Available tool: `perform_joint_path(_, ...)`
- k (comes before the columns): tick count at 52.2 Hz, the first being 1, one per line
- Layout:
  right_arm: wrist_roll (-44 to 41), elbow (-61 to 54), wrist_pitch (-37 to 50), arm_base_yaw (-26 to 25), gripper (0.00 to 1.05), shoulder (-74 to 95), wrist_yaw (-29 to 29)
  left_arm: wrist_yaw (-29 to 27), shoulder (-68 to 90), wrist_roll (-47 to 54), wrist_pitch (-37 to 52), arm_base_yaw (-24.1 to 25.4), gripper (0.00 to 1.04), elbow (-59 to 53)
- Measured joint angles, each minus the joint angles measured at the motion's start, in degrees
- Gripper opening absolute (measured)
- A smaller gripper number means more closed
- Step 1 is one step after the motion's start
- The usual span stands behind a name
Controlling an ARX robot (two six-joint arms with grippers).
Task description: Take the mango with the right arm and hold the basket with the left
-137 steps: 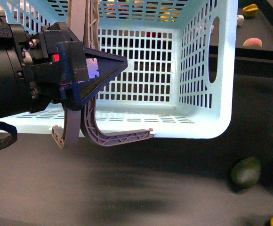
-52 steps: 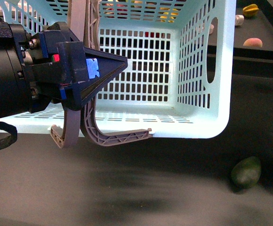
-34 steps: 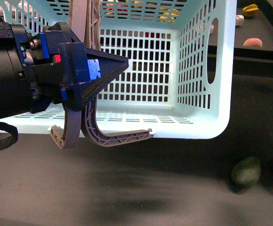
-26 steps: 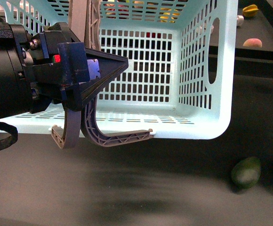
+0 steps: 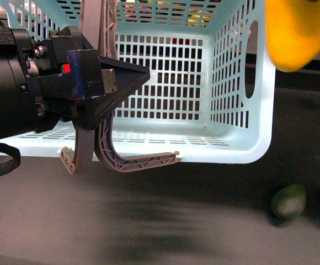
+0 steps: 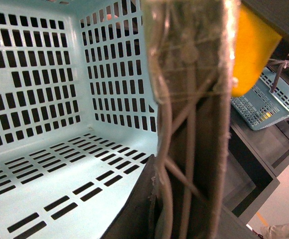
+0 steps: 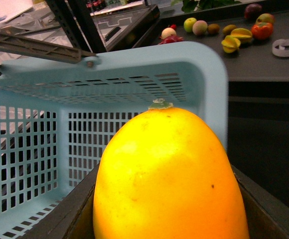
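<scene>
Grips yellow-orange oval mango (image 5: 297,32) in right gripper (image 7: 169,214) — above right rim of pale turquoise plastic basket (image 5: 264,110); clamps grey-brown handle (image 5: 138,162) with left gripper (image 5: 118,83).

You see the mango (image 7: 169,174) filling the right wrist view with smooth, glossy skin that takes a soft highlight. The basket (image 5: 266,110) looks like moulded plastic, smooth, with a faint sheen on its rim. Its handle (image 5: 138,162), lower centre of the front view, is duller ribbed plastic; in the left wrist view it looks scuffed and scratched. The left gripper (image 5: 140,77) has a matt dark shell, plastic by its look. The table (image 5: 149,221) is matt, and the green fruit (image 5: 288,201) at lower right has a dull skin
</scene>
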Motion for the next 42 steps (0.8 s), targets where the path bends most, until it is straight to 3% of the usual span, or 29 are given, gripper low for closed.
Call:
perform_joint_path(28,2.36,10.69,2.67,6.95,0.61,16.33,7.30,-0.02,0.00,0.00,0.00,0.00,0.09,0.00)
perform_joint_path(42,0.66,10.49,5.42,7.56,0.99,16.11,12.44,0.31,0.00,0.22,0.00,0.00,0.09,-0.13)
